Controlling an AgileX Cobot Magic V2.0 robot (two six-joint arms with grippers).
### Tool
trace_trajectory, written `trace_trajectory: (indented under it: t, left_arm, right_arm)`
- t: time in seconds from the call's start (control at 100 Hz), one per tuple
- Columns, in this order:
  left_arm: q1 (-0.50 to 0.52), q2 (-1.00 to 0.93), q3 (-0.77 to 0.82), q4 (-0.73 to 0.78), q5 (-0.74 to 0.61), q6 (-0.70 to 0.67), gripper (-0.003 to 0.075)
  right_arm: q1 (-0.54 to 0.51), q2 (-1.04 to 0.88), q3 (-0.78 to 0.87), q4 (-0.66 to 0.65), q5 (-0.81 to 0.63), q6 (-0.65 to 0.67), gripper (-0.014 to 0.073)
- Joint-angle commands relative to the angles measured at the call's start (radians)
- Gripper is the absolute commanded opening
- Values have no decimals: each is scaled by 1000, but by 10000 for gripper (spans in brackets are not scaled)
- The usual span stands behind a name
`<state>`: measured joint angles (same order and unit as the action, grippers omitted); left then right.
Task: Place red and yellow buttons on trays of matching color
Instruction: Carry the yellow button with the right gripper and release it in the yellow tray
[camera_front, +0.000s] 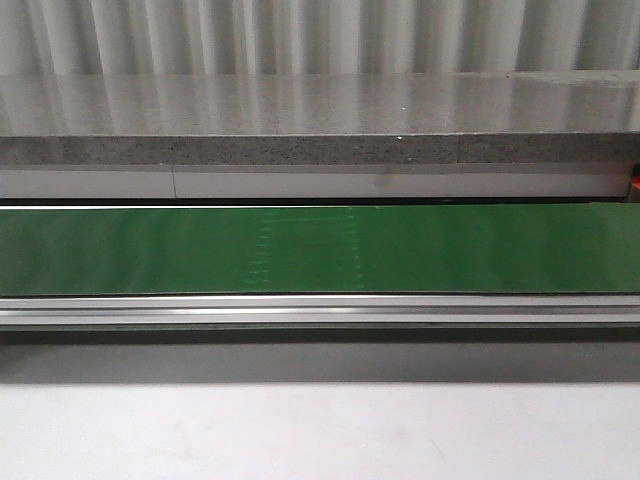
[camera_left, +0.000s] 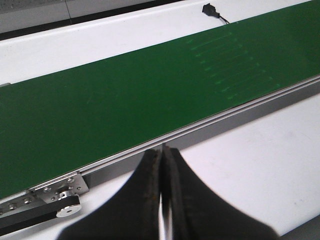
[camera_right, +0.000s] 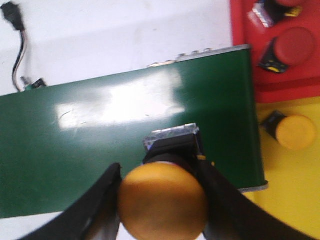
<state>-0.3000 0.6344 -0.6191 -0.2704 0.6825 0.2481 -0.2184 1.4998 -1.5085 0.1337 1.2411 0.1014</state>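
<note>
The right gripper (camera_right: 162, 200) is clamped on a yellow button (camera_right: 163, 201), its two dark fingers (camera_right: 102, 210) pressing against opposite sides of the domed cap, with the button's black body and clear base block (camera_right: 172, 137) projecting beyond the cap over the green conveyor belt (camera_right: 100, 150). Just past the end of the belt lie the two trays: the yellow tray (camera_right: 290, 200), which already holds another yellow button (camera_right: 292, 131), and next to it the red tray (camera_right: 245, 55) with a red button (camera_right: 295, 45) and at least one more partly cut off by the frame edge. The left gripper (camera_left: 162, 165) has its jaws pressed together with nothing between them, poised above the near rail of the belt (camera_left: 125, 100); the front view shows only a bare stretch of belt (camera_front: 320, 250) and neither arm. The button looks like a rigid plastic switch, light and not fragile, but its smooth rounded cap seems likely to slip or twist under a pinch on the curved flanks. A hold low on the widest part of the cap, as appears here, or on the squarer black body, would probably be steadier for carrying it across to the yellow tray
</note>
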Motion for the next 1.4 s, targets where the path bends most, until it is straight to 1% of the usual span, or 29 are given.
trace_trajectory:
  t: [0.0,0.12,0.3,0.52,0.67,0.83,1.0,1.39]
  left_arm:
    - [-7,0,-27,-26,-65,3,-20]
    - [-7,0,-27,-26,-65,3,-20]
    - [-7,0,-27,-26,-65,3,-20]
    - [-7,0,-27,-26,-65,3,-20]
    - [-7,0,-27,-26,-65,3,-20]
    - [-7,0,-27,-26,-65,3,-20]
    - [-7,0,-27,-26,-65,3,-20]
    - [-7,0,-27,-26,-65,3,-20]
  right_arm:
    - [-70,-44,-26,-6,22,8,68]
    - [-150,-49,2,-6,24,8,68]
    - [-244,-52,132,-6,-37,25,68]
    - [-322,-52,288,-6,-106,30,68]
    - [-359,-52,367,-6,-195,46,68]
    - [-376,-46,424,-6,-266,46,68]
    - [-377,-10,432,-6,-309,46,68]
    - [-377,73,432,-6,-344,61,69]
